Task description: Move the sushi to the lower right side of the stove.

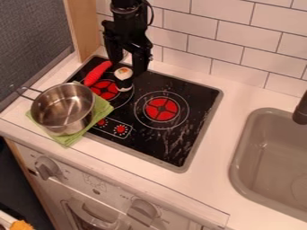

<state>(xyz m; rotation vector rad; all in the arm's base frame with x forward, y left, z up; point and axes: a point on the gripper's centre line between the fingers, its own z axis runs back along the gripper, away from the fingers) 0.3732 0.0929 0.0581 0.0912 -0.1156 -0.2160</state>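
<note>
The white tabletop [221,134] spanned the frame, holding the black stove [201,92] at the centre and a grey sink [237,155] at lower right. A metal pot [63,108] sat on a green cloth [103,110] at left. The claw [126,68] hung released at upper left, near a red object [97,73] and above the sushi [123,80], on the stove's upper left.

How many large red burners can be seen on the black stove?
2. One burner is right of the pot; the other is near the middle of the stove. The pot or cloth may hide more.
</note>
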